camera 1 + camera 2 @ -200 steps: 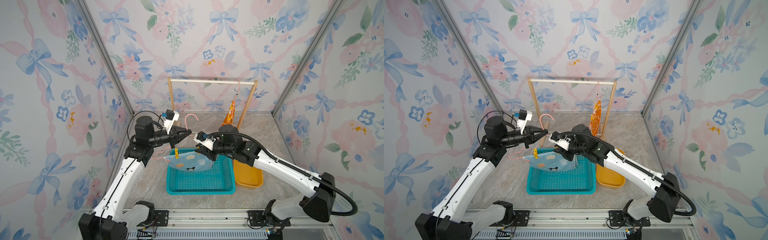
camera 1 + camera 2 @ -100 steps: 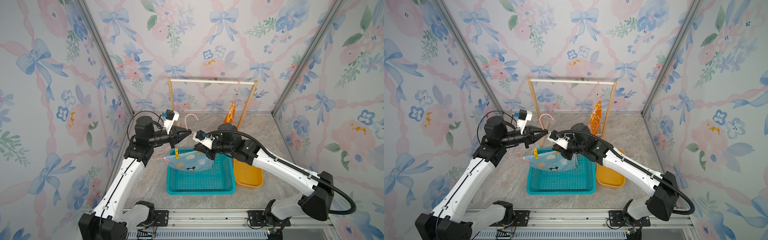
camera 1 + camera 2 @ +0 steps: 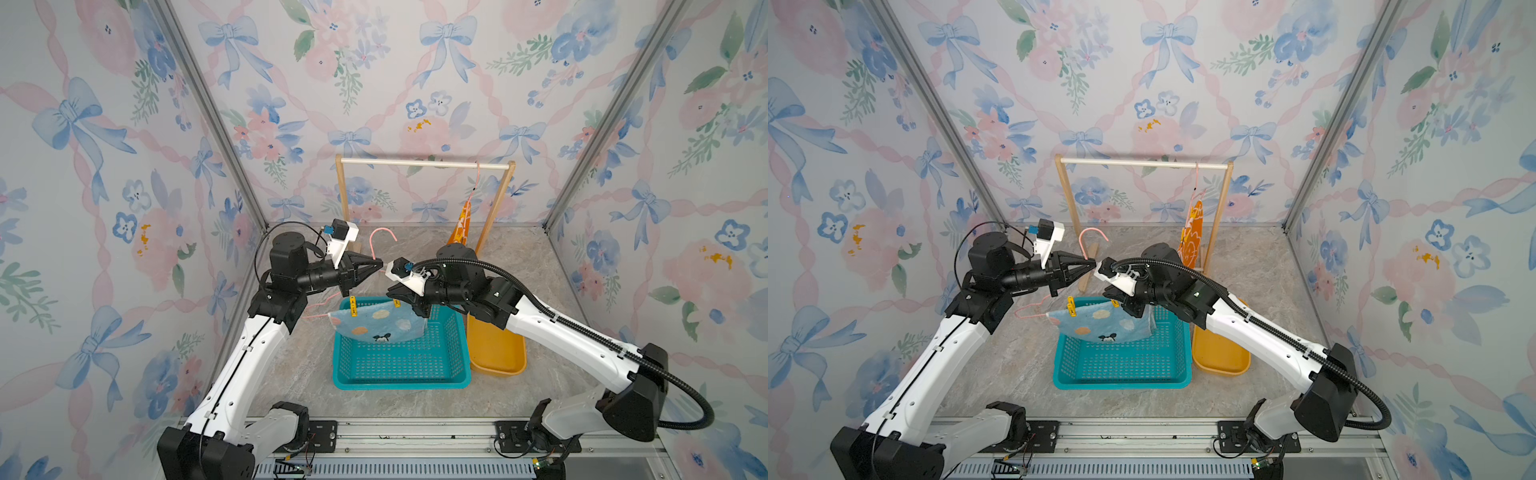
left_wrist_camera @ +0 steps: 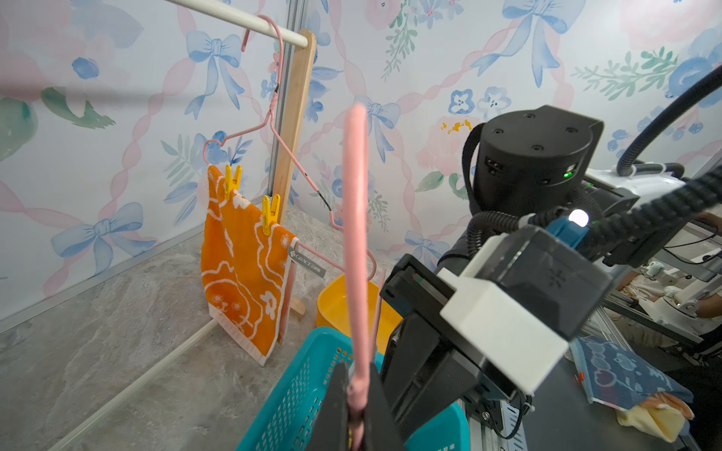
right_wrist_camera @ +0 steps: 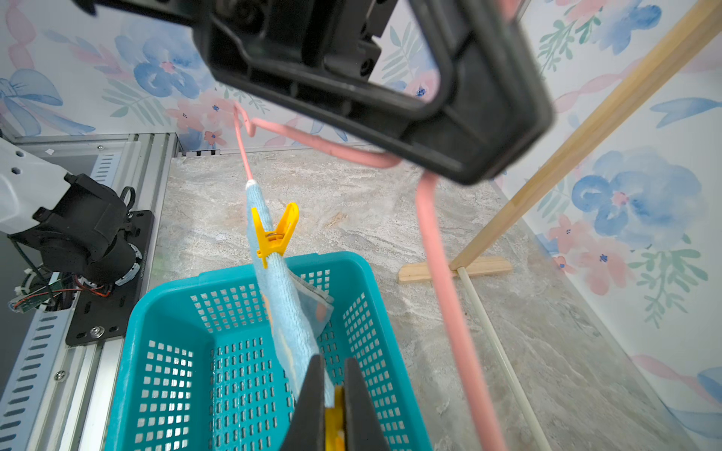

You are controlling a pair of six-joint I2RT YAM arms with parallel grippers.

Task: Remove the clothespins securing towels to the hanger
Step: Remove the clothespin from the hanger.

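The left claw (image 4: 357, 390) gripped the pink hanger (image 4: 355, 234). The right claw (image 5: 332, 386) pinched a clothespin (image 5: 333, 423) on the blue towel (image 3: 376, 326) above the basket (image 3: 399, 380) — nearly hidden in both top views. The orange towel (image 4: 242, 273) and its pins (image 4: 270, 211) showed plainly only from the left wrist.

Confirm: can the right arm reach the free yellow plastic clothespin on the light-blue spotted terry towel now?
Probably not yet: the right gripper is shut on the nearer yellow clothespin. The free clothespin sits unobstructed further along the towel, so likely yes after release.

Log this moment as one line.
left gripper: shut on pink hanger | right gripper: shut on yellow clothespin | blue towel: above teal basket
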